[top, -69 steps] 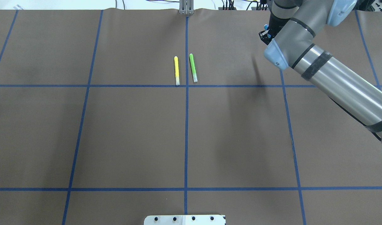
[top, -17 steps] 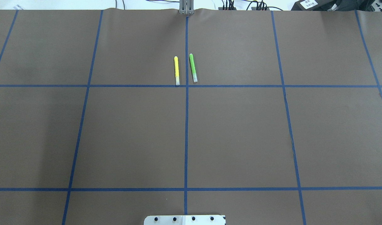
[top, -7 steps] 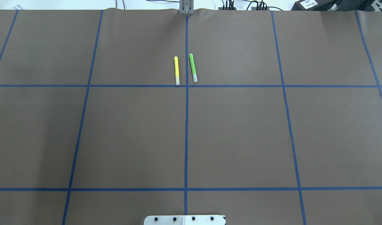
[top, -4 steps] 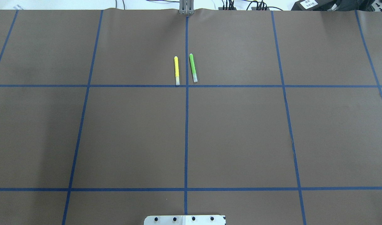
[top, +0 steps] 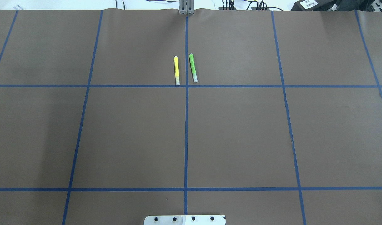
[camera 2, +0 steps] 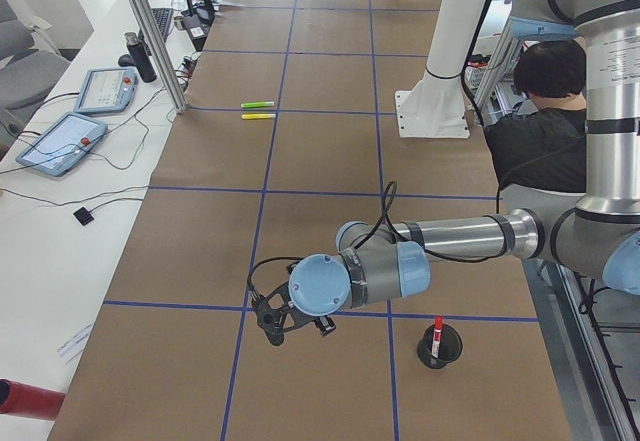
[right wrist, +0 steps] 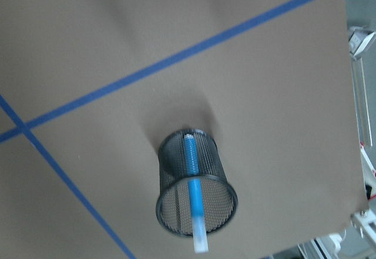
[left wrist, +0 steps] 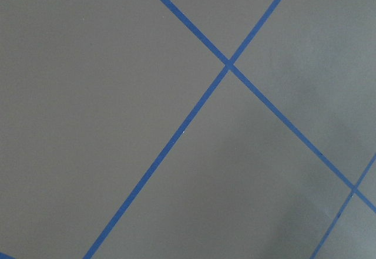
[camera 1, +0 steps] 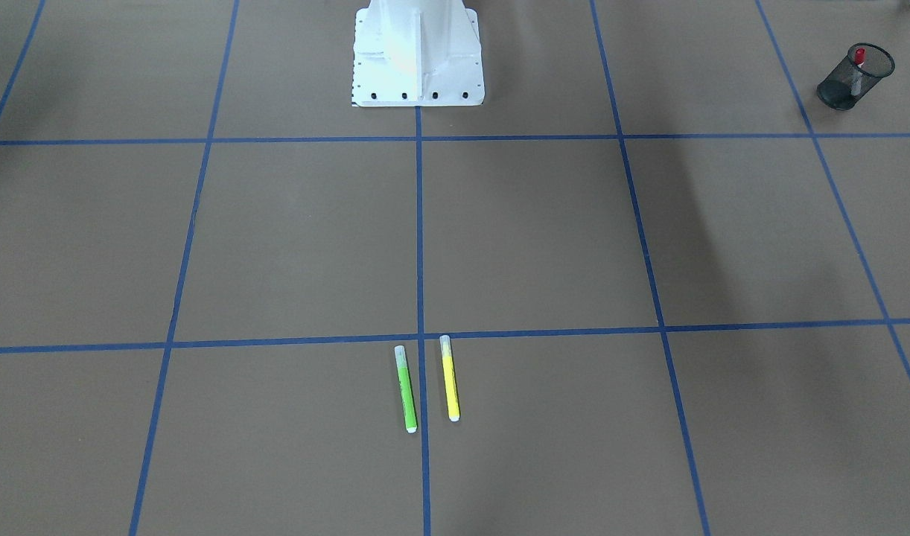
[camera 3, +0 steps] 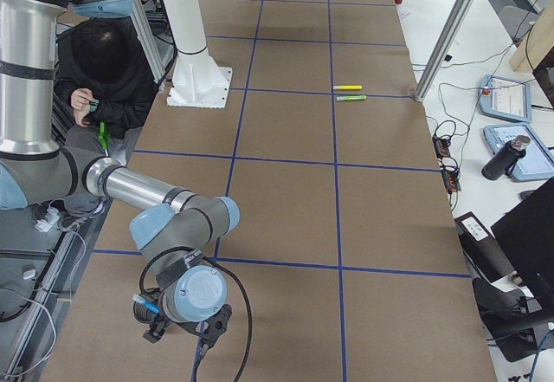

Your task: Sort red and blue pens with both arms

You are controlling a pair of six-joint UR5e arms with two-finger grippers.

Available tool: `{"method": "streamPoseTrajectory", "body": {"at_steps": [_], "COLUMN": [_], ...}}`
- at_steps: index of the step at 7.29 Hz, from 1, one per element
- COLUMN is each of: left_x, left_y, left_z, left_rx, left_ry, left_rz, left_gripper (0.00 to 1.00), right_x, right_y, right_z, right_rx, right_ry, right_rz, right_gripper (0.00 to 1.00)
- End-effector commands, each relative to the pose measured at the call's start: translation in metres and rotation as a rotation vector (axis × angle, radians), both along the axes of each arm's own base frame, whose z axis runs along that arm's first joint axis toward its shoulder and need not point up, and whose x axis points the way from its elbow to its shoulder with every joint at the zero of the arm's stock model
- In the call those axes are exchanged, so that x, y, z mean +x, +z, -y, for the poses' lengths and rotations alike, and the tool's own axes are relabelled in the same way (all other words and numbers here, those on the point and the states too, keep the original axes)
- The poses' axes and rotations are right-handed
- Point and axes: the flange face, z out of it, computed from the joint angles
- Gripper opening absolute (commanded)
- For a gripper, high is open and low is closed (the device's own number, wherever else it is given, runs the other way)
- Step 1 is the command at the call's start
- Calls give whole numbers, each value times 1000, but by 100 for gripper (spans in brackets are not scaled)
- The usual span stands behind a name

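The red pen (camera 1: 859, 58) stands in a black mesh cup (camera 1: 835, 93) at the table end on my left; the exterior left view shows the same red pen (camera 2: 437, 326) in that cup (camera 2: 440, 353). My left gripper (camera 2: 278, 331) hangs low beside it, and I cannot tell whether it is open or shut. The blue pen (right wrist: 193, 194) stands in another mesh cup (right wrist: 170, 153), right below my right wrist camera. My right gripper (camera 3: 216, 321) hovers over that spot; whether it is open or shut cannot be told.
A yellow marker (top: 176, 70) and a green marker (top: 193, 67) lie side by side at the far middle of the brown mat. The white pedestal base (camera 1: 418, 52) stands at the near edge. A person (camera 2: 540, 111) sits behind the robot. Tablets and cables lie beyond the far edge.
My right arm reached over the far right of the table 9.5 s ago and has since left the overhead view. The yellow and green markers have not moved.
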Motion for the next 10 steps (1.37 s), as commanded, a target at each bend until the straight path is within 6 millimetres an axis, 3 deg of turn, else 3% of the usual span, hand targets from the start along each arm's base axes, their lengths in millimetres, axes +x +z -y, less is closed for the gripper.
{"method": "streamPoseTrajectory", "body": {"at_steps": [1, 2, 3, 4, 5, 6, 8, 10], "left_x": [7, 8, 23, 39, 46, 58, 59, 58], "left_y": [1, -3, -13, -19, -24, -41, -71, -74], "left_z": [17, 23, 30, 38, 39, 43, 40, 33], "left_rx": [125, 172, 214, 239, 247, 284, 333, 337], "left_ry": [69, 75, 106, 144, 153, 172, 165, 163], "left_rz": [286, 346, 362, 359, 343, 341, 316, 314], "left_gripper": [100, 100, 100, 100, 100, 100, 100, 100], "right_x": [-13, -24, -32, -38, -41, -49, -62, -101], "right_y": [-21, -39, -76, -90, -96, -100, -101, -109], "right_z": [56, 87, 136, 154, 161, 168, 175, 190], "right_rx": [211, 261, 230, 257, 306, 362, 375, 378], "right_ry": [107, 136, 242, 240, 225, 200, 177, 104], "right_rz": [-39, -17, 11, 12, 11, 8, 7, 22], "right_gripper": [100, 100, 100, 100, 100, 100, 100, 100]}}
